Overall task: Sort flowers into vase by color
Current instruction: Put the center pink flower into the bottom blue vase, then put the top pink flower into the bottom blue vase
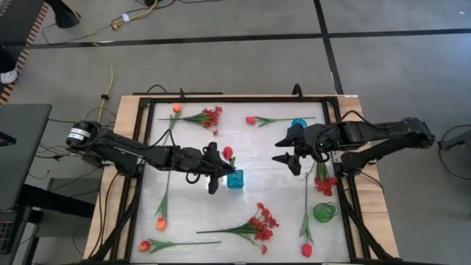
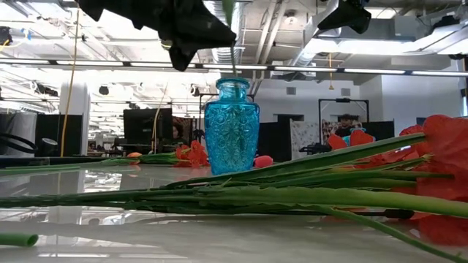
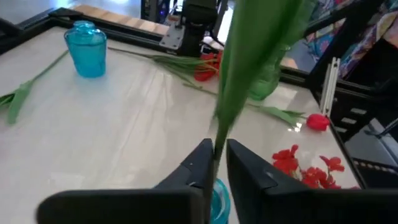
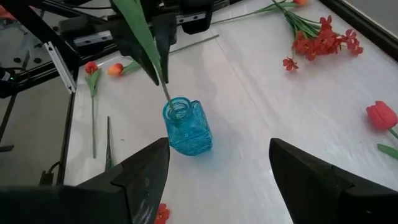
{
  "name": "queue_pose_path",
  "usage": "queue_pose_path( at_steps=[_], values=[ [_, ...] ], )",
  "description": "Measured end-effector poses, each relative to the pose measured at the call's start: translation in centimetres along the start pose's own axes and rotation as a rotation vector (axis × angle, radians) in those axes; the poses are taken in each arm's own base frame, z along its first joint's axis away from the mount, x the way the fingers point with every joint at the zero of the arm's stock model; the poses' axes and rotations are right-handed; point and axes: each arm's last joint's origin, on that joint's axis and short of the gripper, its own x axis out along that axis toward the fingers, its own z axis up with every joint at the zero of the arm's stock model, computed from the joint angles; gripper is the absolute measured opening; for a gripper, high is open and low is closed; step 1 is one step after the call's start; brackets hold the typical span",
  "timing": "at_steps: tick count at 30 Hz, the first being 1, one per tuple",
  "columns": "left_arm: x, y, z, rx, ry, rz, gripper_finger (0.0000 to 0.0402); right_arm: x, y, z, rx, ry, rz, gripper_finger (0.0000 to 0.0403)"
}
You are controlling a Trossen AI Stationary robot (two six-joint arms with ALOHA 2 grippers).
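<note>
At the worktop (image 1: 191, 213) centre, the left gripper (image 1: 215, 179) pinches a green stem of a red rosebud (image 1: 227, 152) directly over the mouth of the blue vase (image 1: 235, 179), the stem tip at its opening. The right gripper (image 1: 285, 149), fingers spread wide, hovers at 3 o'clock of the vase, well apart. Other flowers (image 1: 257, 224) lie scattered around at 5, 7 and 11 o'clock.

The left arm reaches toward the tabletop's middle, its pincer (image 3: 215, 163) closed, fingers nearly touching. The right arm stretches inward opposite it, its pincer (image 4: 217, 163) spread wide and holding nothing.
</note>
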Motion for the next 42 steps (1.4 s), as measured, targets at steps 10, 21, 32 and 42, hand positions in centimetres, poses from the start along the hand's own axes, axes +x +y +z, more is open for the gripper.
queue_pose_path(
  at_steps=[10, 21, 32, 42],
  values=[
    [-1.2, -0.2, 0.5, 0.024, 0.129, -0.031, 0.0141, 0.0, 0.0, 0.0, -0.002, 0.003, 0.001, 0.0302],
    [-4.1, -0.5, 1.9, 0.067, 0.573, 0.001, 0.0175, 0.0, 0.0, -0.1, -0.004, 0.007, 0.000, 0.0302],
    [-9.3, -0.1, 4.9, 0.298, 0.771, 0.081, 0.0174, 0.0, 0.0, -0.1, 0.001, 0.006, 0.000, 0.0302],
    [-14.6, 0.0, 10.7, 0.428, 0.416, 0.026, 0.0174, 0.0, 0.0, -0.1, 0.015, 0.006, -0.001, 0.0302]
  ],
)
